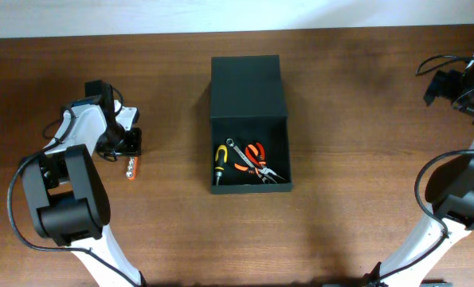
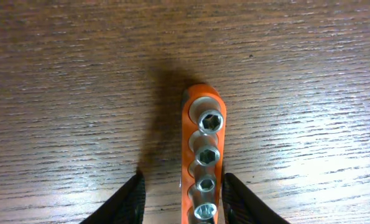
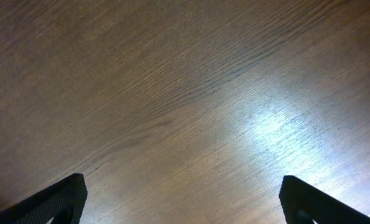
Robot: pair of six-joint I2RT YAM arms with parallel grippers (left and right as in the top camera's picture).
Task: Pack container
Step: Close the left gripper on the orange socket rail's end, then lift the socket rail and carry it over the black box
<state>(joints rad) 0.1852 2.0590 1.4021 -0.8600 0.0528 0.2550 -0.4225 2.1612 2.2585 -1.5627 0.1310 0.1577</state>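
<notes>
Brown wood-grain surface [image 1: 356, 119], matte, with fine parallel streaks. Dark green-black matte rectangular container [image 1: 245, 86] at the surface's centre, its flap lid laid open and flat, the interior exposed.

Right gripper [image 3: 181, 199], far right of the container: black fingers spread wide, holding nothing.

Left gripper [image 2: 183, 186], well left of the container: fingers partly apart, astride an orange plastic rail of silver hexagonal sockets [image 2: 204, 134]. One finger is at the rail's edge and the other stands clear, so no closed grip shows.

Inside the container: orange-handled pliers [image 1: 256, 159], silver steel wrench [image 1: 238, 153], yellow-and-black-handled screwdriver [image 1: 220, 159].
</notes>
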